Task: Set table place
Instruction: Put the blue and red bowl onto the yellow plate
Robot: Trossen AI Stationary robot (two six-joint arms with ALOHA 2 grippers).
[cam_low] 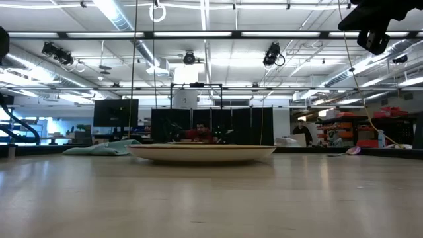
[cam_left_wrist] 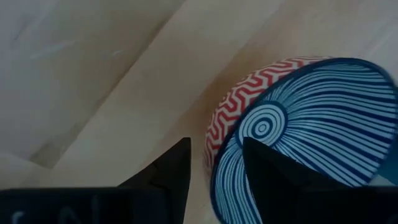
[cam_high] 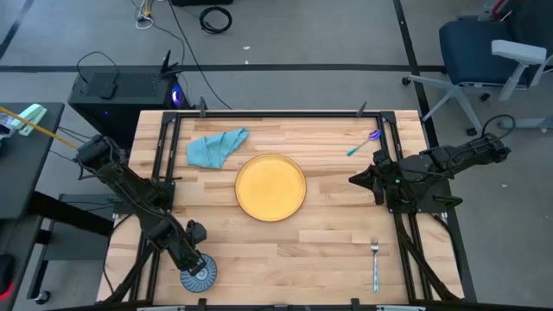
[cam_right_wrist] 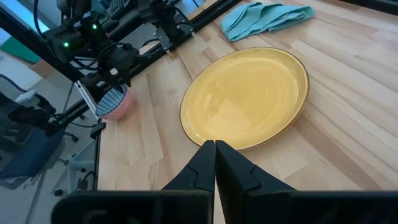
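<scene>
Blue-striped ceramic bowl (cam_high: 198,275) sits at tabletop (cam_high: 328,250) corner, its rim straddled by released left end effector (cam_left_wrist: 214,171), probably for lifting; right end effector (cam_right_wrist: 215,144) clenched, empty.

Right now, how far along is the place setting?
Done: the yellow plate sits mid-table, and the fork lies near the front edge on the right. In hand: the left gripper is open astride the rim of the striped bowl at the front left corner. Left: the teal napkin and the spoon lie at the back; the right gripper waits shut.
</scene>
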